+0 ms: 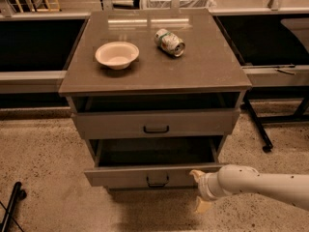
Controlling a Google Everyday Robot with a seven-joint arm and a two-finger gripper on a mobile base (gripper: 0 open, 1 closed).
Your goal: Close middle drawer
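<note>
The middle drawer (120, 176) is a wide grey drawer with a dark loop handle. It stands partly pulled out below the top drawer (111, 124), and its dark inside shows. My gripper (199, 190) is at the right end of the drawer's front, on a white arm coming in from the lower right. Its cream fingers (196, 174) are spread apart, and the upper one touches the drawer front. It holds nothing. The lowest drawer is hidden beneath the open one.
On the brown tabletop (207, 71) stand a cream bowl (117, 54) and a can lying on its side (170, 42). The top drawer stands slightly ajar. Dark benches flank the cabinet, with a black leg and caster (264, 148) at the right. The floor is speckled.
</note>
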